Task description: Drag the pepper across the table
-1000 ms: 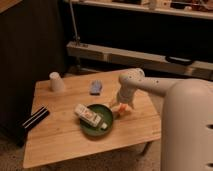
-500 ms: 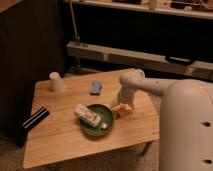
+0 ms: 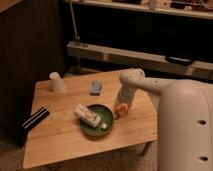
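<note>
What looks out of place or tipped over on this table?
The white box lies tipped on its side, across the green plate and its left rim. The cup stands upside down. The gripper is down at the pepper, right of the plate.

— Is any writing or label showing up anywhere?

— Nothing is reading as text. The white box [image 3: 88, 115] lying on the green plate [image 3: 95, 130] is showing a few faint marks on its side, but they are too small to make out as letters or a brand.

— And the robot itself?

— The gripper [image 3: 122, 107] is hanging low over the table [image 3: 65, 142], just right of the plate and right at the pepper [image 3: 120, 113]. No number or sign is coming through on it or on the pale arm [image 3: 150, 86] behind it.
</note>
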`<state>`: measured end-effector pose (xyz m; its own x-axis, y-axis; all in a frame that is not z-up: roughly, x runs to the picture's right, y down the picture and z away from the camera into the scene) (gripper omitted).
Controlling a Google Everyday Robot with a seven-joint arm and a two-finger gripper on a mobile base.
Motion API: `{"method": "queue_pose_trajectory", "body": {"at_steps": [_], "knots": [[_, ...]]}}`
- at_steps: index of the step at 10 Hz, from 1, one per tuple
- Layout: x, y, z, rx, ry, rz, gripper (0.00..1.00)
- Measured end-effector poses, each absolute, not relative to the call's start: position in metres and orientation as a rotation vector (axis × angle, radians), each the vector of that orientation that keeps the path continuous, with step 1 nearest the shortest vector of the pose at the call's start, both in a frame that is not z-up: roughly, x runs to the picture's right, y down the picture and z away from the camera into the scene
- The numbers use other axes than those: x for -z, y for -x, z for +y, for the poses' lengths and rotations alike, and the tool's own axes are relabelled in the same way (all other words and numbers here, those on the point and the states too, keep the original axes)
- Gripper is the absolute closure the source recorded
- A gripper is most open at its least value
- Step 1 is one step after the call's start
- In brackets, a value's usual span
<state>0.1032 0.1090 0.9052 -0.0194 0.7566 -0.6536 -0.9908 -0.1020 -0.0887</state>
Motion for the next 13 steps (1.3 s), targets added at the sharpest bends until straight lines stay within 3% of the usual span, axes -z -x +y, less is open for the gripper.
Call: {"method": "queue_pose_trajectory", "body": {"at_steps": [2,4,5,13], "knots": [[-0.9069,-0.1024,0.1091,-1.561,0.664,0.468,0.47],[-0.9076,-0.1032,0.1084,-1.564,0.668,0.469,0.68],[-0.9080,-0.1034,0.1077,-1.565,0.668,0.469,0.72],[-0.9144,-0.0962,0.0994,-1.562,0.680,0.447,0.73]]}}
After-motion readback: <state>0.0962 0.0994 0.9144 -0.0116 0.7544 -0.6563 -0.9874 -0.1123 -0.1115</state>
